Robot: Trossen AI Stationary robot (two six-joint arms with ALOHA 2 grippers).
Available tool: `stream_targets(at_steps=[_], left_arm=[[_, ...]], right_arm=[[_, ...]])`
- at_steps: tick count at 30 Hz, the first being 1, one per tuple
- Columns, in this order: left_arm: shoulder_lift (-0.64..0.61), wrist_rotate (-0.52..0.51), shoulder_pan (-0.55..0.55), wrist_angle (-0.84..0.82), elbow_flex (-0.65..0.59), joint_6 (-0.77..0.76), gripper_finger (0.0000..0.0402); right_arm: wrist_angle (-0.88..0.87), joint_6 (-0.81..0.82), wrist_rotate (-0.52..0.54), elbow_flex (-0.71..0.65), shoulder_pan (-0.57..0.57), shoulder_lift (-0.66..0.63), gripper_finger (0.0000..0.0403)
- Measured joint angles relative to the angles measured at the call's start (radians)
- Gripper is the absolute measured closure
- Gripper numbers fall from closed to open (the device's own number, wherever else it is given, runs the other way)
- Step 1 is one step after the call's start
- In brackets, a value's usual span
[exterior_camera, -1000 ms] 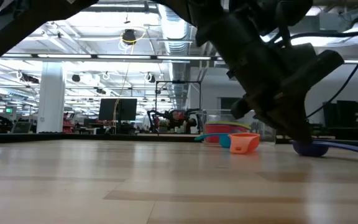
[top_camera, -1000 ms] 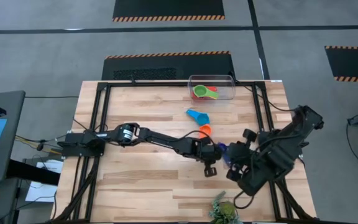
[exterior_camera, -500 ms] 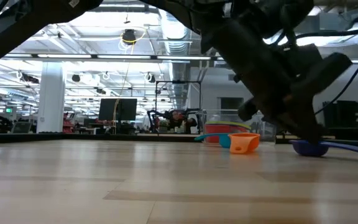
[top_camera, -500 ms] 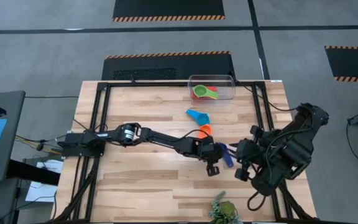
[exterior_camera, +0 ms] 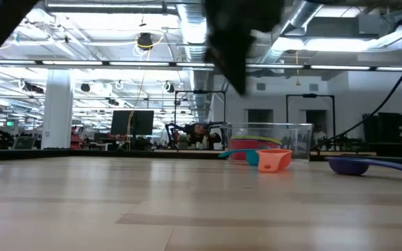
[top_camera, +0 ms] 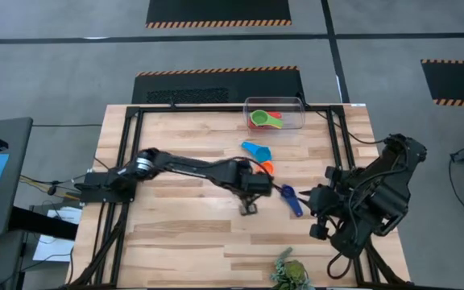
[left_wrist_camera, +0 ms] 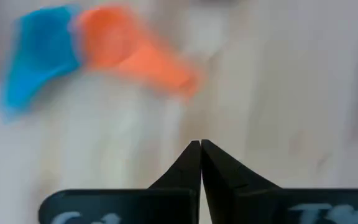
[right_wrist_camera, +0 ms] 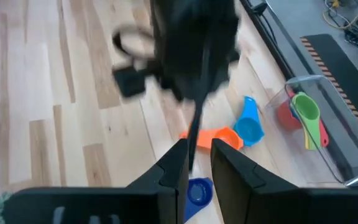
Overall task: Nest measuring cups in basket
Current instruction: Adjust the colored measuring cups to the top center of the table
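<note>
The clear basket point(top_camera: 275, 114) stands at the table's far edge, with green point(top_camera: 258, 119), red and yellow cups inside. On the table rest a light blue cup point(top_camera: 256, 151), an orange cup point(top_camera: 264, 167) and a dark blue cup point(top_camera: 292, 198), the last with its bowl up point(exterior_camera: 351, 166). My left gripper point(top_camera: 249, 207) hangs shut above bare wood left of the dark blue cup; its wrist view shows the orange cup point(left_wrist_camera: 129, 53) and the light blue cup point(left_wrist_camera: 39, 59) ahead. My right gripper point(right_wrist_camera: 199, 149) is open and raised just right of the dark blue cup point(right_wrist_camera: 197, 190).
A green leafy plant point(top_camera: 290, 270) sits at the near edge, below the right arm. The left arm point(top_camera: 192, 167) stretches across the table's middle and shows as a dark blur point(right_wrist_camera: 194, 43) in the right wrist view. Bare wood lies left of and nearer than the cups.
My left gripper has swung quickly from beside the dark blue cup toward the table's left and risen, leaving the low view's right side. My right arm has risen a little beside the dark blue cup, which stays on the table.
</note>
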Motion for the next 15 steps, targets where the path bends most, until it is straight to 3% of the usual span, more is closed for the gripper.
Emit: stream_targets(at_steps=[7, 9, 15], left_arm=[[-0.126, -0.281, 0.000, -0.413, -0.011, -0.060, 0.0402], [-0.164, -0.342, 0.000, -0.407, -0.035, -0.075, 0.0401], [-0.289, -0.390, 0.007, -0.424, -0.169, -0.062, 0.0401]], right_arm=[[0.004, 0.095, 0.036, -0.026, -0.089, 0.001, 0.0310], [0.006, 0.158, 0.033, -0.054, -0.130, 0.002, 0.0310], [0.013, 0.285, -0.074, -0.165, -0.247, 0.002, 0.0310]])
